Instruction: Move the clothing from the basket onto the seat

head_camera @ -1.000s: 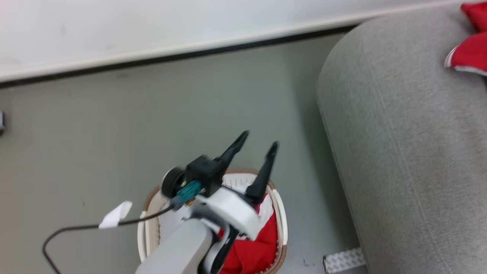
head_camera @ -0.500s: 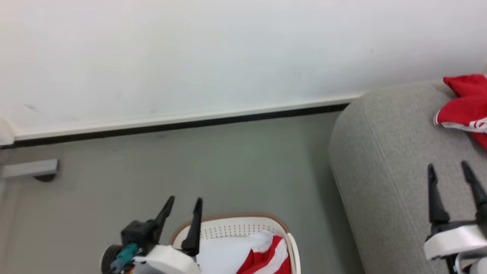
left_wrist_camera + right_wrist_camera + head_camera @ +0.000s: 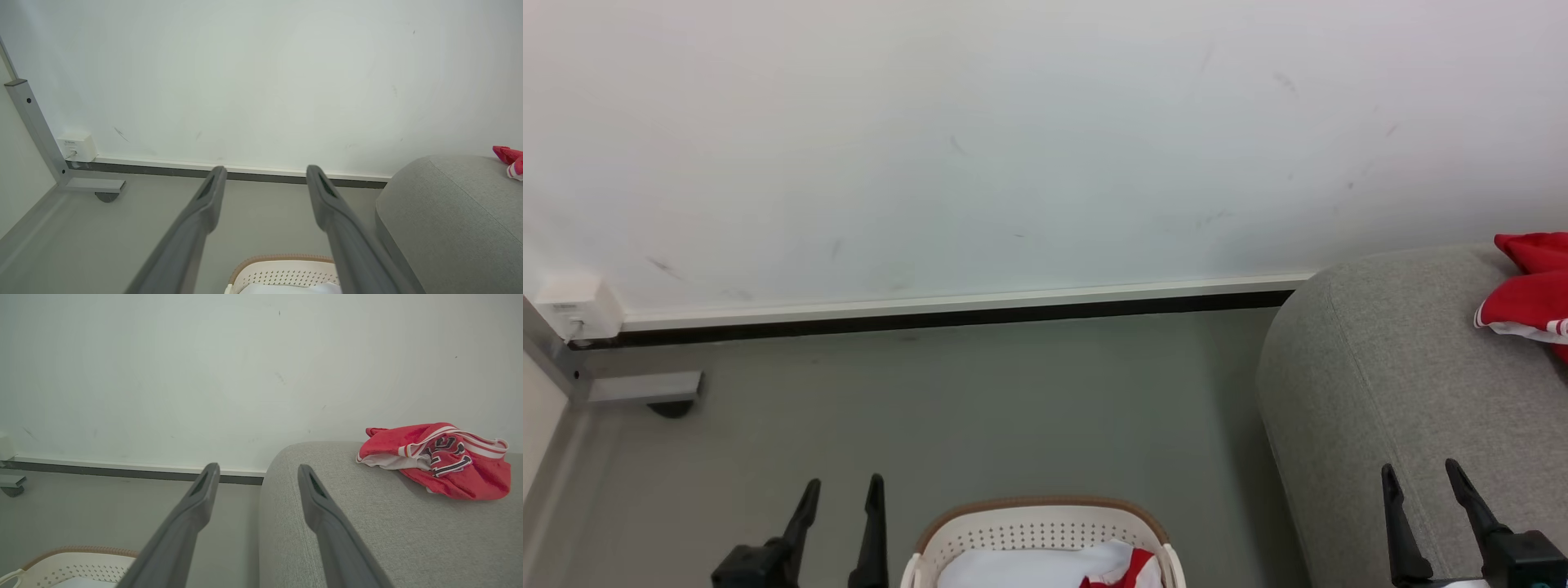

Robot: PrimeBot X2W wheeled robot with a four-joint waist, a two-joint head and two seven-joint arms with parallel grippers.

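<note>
A red jersey (image 3: 439, 459) with white trim and dark numerals lies crumpled on the grey seat (image 3: 367, 531); its edge shows at the far right of the head view (image 3: 1531, 298). The white basket (image 3: 1037, 531) with a brown rim stands on the floor at the bottom centre, holding white and red clothing (image 3: 1086, 567). My left gripper (image 3: 843, 494) is open and empty, left of the basket. My right gripper (image 3: 1421, 474) is open and empty over the seat's front part (image 3: 1372, 384). Both wrist views show spread fingers (image 3: 204, 204) (image 3: 314, 498) with nothing between them.
A white wall with a dark baseboard (image 3: 931, 314) runs across the back. A grey metal frame foot (image 3: 645, 388) and a small white box (image 3: 572, 306) sit at the left by the wall. Grey floor (image 3: 972, 408) lies between the basket and the wall.
The head camera has tilted up, so the basket and both grippers slid toward the bottom edge. The left gripper, earlier raised above the basket, has drawn back to its left side.
</note>
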